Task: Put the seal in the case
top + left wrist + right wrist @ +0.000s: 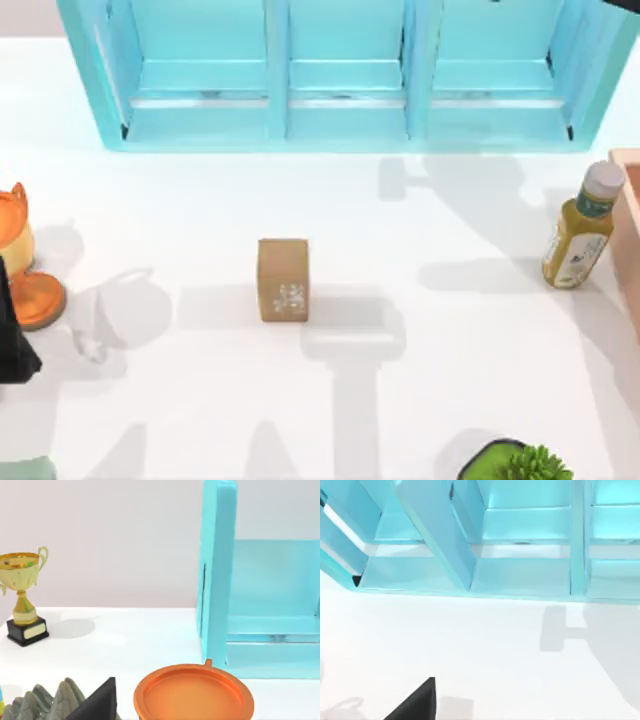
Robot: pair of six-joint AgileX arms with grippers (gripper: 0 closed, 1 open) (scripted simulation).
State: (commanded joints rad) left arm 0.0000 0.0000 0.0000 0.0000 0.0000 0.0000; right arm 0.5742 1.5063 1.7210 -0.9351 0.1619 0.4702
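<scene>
We note the seal (283, 279) upright mid-table, well ahead of the case (345, 110) and untouched; either claw's finger state we cannot tell, so we should descend centred, squaring fingers across its narrow faces.

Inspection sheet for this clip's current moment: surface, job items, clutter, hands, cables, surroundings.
Surface: white table, shadows across it.
Job's things: seal upright near table centre, untouched; case at the far edge, its three compartments hold nothing.
Clutter: orange cat figure at left edge; yellow bottle at right; potted plant at near edge; trophy and grey rock model in the left wrist view.
Hands: a dark part of the left arm at the left edge.
Cables: nothing seen.
Surroundings: plain pale wall.
</scene>
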